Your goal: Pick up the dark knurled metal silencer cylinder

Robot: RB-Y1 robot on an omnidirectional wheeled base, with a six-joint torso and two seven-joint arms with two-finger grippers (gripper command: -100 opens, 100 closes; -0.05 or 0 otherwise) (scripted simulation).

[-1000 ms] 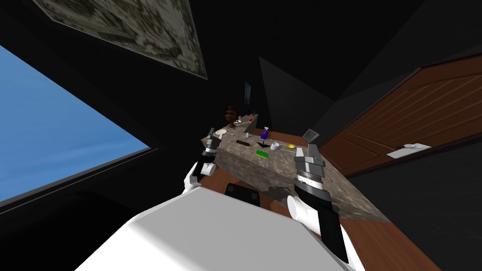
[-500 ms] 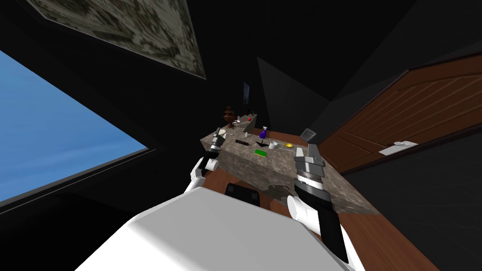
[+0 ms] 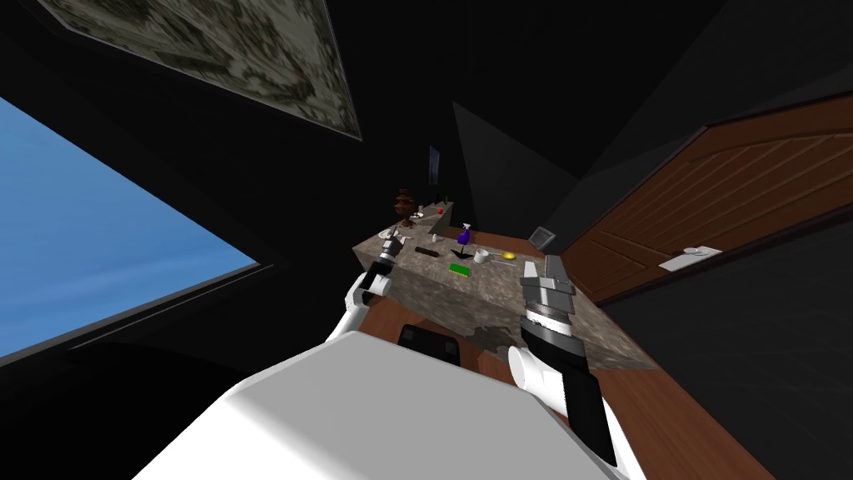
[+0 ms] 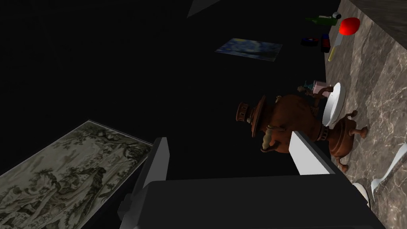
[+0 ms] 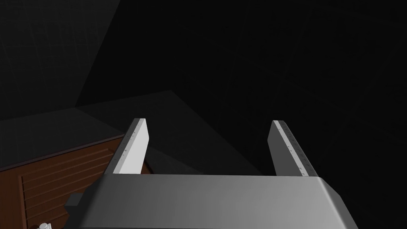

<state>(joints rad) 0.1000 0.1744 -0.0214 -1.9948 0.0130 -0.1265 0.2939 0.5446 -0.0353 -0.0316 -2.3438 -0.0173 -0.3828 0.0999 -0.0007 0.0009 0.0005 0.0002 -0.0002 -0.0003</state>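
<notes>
The left pincer, open like the right pincer, is hovering at the bench's left edge near the brown urn, away from the silencer cylinder, likely stiff and heavy, best gripped mid-barrel.

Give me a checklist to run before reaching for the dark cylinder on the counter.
1. Sight of cylinder on counter: ok.
2. Check left gripper open: ok.
3. Aim of left gripper at cylinder: not ok, it faces the brown urn.
4. Check right gripper open: ok.
5. Gap between cylinder and green block: ok, they lie apart.
</notes>
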